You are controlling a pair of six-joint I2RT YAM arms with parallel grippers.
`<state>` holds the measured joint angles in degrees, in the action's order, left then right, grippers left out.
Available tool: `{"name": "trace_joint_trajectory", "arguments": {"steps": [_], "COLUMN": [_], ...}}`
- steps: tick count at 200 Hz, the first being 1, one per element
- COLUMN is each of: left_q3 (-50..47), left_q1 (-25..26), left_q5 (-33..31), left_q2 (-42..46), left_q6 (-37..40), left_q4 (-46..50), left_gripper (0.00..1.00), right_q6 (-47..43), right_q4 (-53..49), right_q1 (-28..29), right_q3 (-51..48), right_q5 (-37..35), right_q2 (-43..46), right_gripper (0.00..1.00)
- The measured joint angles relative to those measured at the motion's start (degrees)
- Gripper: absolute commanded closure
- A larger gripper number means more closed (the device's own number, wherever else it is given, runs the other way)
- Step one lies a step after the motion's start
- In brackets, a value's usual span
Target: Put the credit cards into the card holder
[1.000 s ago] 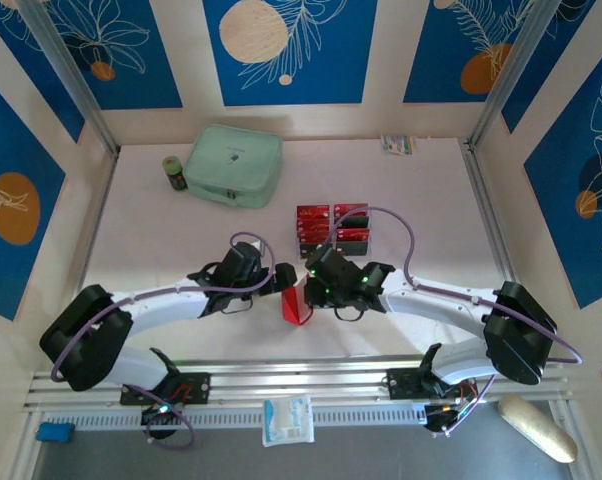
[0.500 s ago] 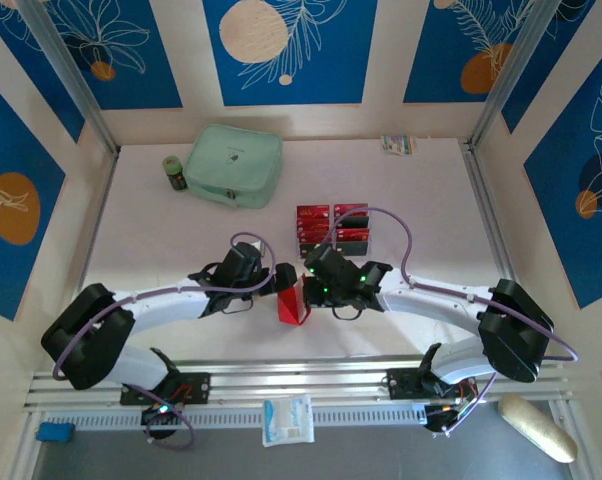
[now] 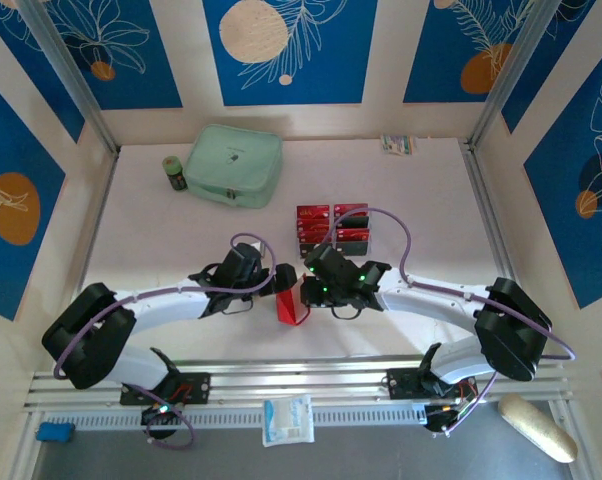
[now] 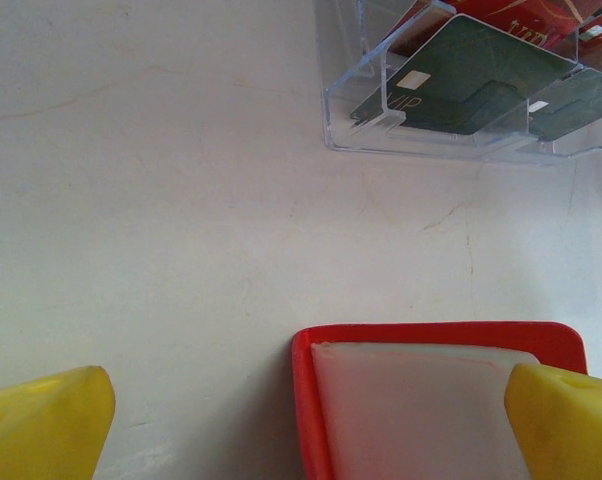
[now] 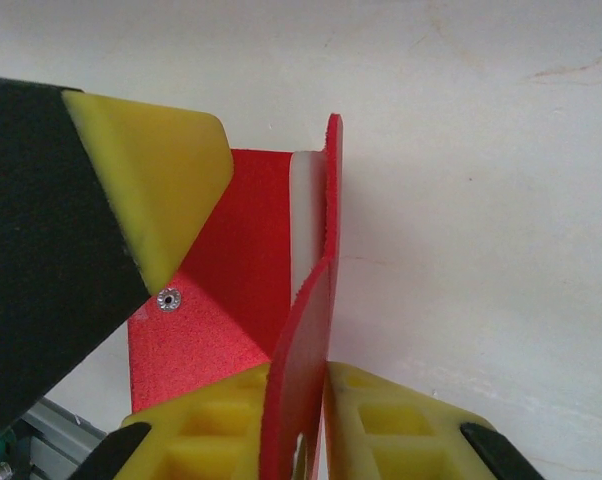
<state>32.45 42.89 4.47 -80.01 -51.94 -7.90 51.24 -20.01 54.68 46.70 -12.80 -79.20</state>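
Over the last second the right arm has slid a little to the left, and the holder (image 3: 292, 307) has gone with it, ending a touch closer to the left end effector (image 3: 283, 282). The left arm has barely stirred. The holder stands on edge on the table (image 3: 431, 280), in the middle, just nearer than the tray (image 4: 431, 148) and squeezed between the two wrists.

The right end effector (image 5: 314, 425) is pinching one red flap of the holder between its yellow fingers. The other flap swings away from it, so the pale lining shows in the gap. The left end effector is spread wide; one of its fingers (image 4: 566, 420) is at the holder's open face, the other is well off to the side.

I'd say the shift was to bring the open holder within reach of the left arm, so one side can steady it while the pocket is exposed. No card has gone in yet, as far as I can see, so the task proper has hardly started.

Counting down from the biggest:
- one table
- two arms
- one mint-green case (image 3: 235, 165) at the far left
- one clear tray
- one holder
- the cards (image 4: 471, 80), standing in the tray's compartments; at least three from the left wrist, but I can't get a sure total
- one small dark jar (image 3: 175, 173) beside the case
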Motion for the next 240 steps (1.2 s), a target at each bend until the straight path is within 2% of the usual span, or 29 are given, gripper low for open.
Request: {"name": "trace_joint_trajectory", "arguments": {"steps": [35,66,124,190,240], "left_q3": [-0.33,-0.59,-0.59,0.02,1.92], "left_q1": [0.00,0.00,0.00,0.00,0.07], "left_q5": [0.00,0.00,-0.02,-0.37,0.02], "left_q2": [0.00,0.00,-0.02,0.13,4.11], "left_q6": [0.02,0.00,0.02,2.93,4.26], "left_q4": [-0.22,-0.26,-0.28,1.18,3.39], "left_gripper": [0.00,0.00,0.00,0.00,0.00], "right_q6": [0.20,0.46,0.42,-0.44,0.07], "right_q4": [1.11,1.97,0.42,-6.91,-7.76], "right_q1": [0.00,-0.04,-0.04,2.71,4.11], "right_q3": [-0.02,-0.02,-0.11,2.60,4.26], "right_q5": [0.61,1.29,0.76,-6.21,-8.44], "right_q2": [-1.03,-1.62,-0.76,-0.17,-2.16], "right_gripper": [0.84,1.00,1.00,1.00,1.00]}}
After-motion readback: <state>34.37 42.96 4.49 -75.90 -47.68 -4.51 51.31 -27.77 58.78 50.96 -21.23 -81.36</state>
